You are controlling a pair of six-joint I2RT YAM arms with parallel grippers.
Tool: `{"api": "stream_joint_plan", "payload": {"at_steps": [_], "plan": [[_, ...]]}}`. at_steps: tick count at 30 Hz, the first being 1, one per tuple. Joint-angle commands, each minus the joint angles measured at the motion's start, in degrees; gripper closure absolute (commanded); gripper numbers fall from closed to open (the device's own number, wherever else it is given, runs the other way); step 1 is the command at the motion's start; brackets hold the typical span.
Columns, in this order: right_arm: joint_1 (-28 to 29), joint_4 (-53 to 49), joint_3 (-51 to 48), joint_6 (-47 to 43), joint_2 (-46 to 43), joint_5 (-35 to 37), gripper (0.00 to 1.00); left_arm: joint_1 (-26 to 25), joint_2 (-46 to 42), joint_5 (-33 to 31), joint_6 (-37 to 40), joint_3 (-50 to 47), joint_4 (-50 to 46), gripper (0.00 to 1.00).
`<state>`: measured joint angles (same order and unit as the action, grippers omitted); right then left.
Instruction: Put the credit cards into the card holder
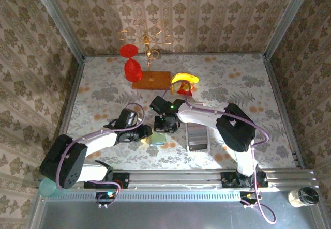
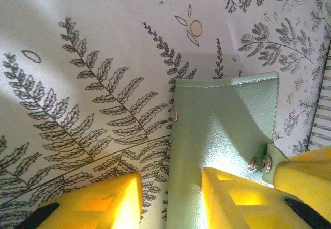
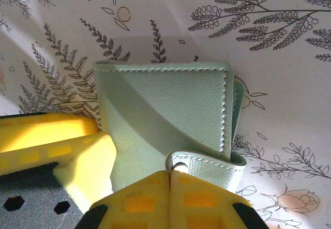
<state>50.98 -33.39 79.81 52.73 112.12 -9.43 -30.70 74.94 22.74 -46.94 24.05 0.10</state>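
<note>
The sage-green card holder point(image 3: 165, 115) lies flat and closed on the fern-print cloth, between the two arms point(image 1: 157, 139). My right gripper point(image 3: 170, 180) is shut on its pale clasp tab point(image 3: 207, 164), pinching it at the snap and lifting it off the body. My left gripper point(image 2: 170, 187) stands open astride the holder's left edge point(image 2: 222, 131). One yellow finger point(image 2: 232, 198) rests on the holder's top; the other is over the cloth. The tab's snaps point(image 2: 258, 163) sit beside the right gripper's finger. The credit cards are hidden.
A long white tray point(image 1: 197, 137) with a grey-striped inside lies just right of the holder. Further back stand a red goblet point(image 1: 133, 66), a gold rack on a wooden base point(image 1: 151, 79) and a banana point(image 1: 184, 78). Patterned walls close the table's sides.
</note>
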Motion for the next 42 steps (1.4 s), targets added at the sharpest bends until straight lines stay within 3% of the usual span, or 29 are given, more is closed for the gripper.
{"api": "stream_joint_plan", "payload": {"at_steps": [1, 22, 30, 42], "plan": [[-0.1, -1.9, 0.5, 0.6, 0.4, 0.9, 1.0, -2.7, 3.0, 4.2, -1.1, -0.4, 3.0, 0.63], [0.1, -3.3, 1.9, -0.3, 4.0, -3.5, 1.0, -2.9, 3.3, 4.0, -1.2, -0.5, 2.9, 0.64], [0.7, -11.6, 4.4, -2.0, 6.9, -0.8, 1.0, -2.9, 3.3, 3.7, -1.2, -0.6, 2.9, 0.64], [1.3, -15.3, 4.2, -2.6, 11.9, 0.0, 1.0, -2.9, 3.1, 3.0, -1.7, -0.8, 3.0, 0.65]]}}
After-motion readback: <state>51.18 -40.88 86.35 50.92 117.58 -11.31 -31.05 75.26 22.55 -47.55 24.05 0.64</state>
